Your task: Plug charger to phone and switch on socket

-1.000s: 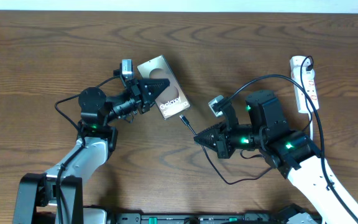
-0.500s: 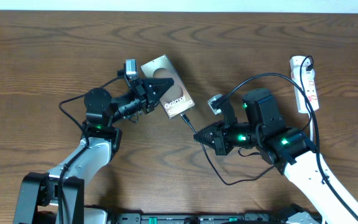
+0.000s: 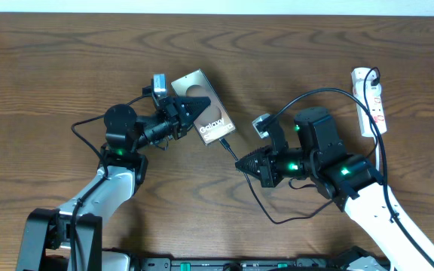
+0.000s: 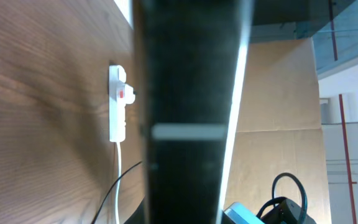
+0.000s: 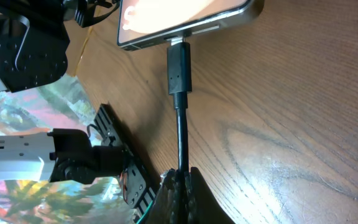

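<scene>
The phone [image 3: 211, 119], a silvery slab with "Galaxy" lettering, is held by my left gripper [image 3: 200, 101], which is shut on its upper half. In the left wrist view the phone [image 4: 191, 112] is a dark slab edge-on that fills the middle. The charger [image 3: 236, 156] is a thin black cable. My right gripper [image 3: 240, 167] is shut on it just behind the plug. In the right wrist view the plug [image 5: 179, 67] points at the phone [image 5: 185, 18], and its metal tip meets the phone's lower edge. The white socket [image 3: 373, 102] lies at the far right.
The charger cable runs from the socket under the right arm [image 3: 330, 162] to the right gripper. The socket [image 4: 117, 102] also shows in the left wrist view, with its white cord. The left arm base [image 3: 119, 128] sits left of the phone.
The left gripper has carried the phone a little to the right, towards the plug. The right gripper, with the cable, has hardly moved. The gap between plug and phone has closed.
</scene>
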You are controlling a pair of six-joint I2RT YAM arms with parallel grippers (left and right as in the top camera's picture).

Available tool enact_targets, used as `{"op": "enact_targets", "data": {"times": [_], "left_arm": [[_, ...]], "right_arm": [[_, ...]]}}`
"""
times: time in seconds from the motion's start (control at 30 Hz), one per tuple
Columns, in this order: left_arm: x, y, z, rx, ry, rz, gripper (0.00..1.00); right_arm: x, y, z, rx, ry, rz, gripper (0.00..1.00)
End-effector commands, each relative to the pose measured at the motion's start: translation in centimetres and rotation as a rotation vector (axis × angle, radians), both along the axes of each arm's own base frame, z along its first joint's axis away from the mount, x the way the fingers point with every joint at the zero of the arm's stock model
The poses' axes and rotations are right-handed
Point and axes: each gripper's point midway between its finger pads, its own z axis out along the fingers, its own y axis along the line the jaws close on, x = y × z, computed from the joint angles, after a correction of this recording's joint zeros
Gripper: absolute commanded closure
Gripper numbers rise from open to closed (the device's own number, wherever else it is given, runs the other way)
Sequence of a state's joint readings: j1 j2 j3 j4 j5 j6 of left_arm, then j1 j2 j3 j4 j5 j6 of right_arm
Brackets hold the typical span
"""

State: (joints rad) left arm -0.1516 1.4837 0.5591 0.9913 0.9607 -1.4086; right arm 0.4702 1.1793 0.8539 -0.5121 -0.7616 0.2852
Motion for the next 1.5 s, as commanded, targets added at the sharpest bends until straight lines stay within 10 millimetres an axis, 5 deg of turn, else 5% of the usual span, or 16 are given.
{"op": "enact_targets", "data": {"times": [0.0, 0.3, 1.27, 1.47], "left_arm": [[0.4, 0.0, 1.2, 0.008, -0.052, 0.005, 0.92], [1.4, 2.0, 1.2, 0.009, -0.052, 0.064, 0.92], [2.4, 2.7, -0.1, 0.020, 0.012, 0.136, 0.92], [1.9, 1.2, -0.1, 0.032, -0.002, 0.106, 0.92]], "right_arm": [[0.1, 0.2, 0.3, -0.002, -0.006, 0.000, 0.99], [0.1, 0.0, -0.1, -0.022, 0.002, -0.013, 0.99], [0.9, 0.2, 0.4, -0.014, -0.059, -0.015, 0.99], [1.2, 0.0, 0.2, -0.027, -0.066, -0.027, 0.99]]}}
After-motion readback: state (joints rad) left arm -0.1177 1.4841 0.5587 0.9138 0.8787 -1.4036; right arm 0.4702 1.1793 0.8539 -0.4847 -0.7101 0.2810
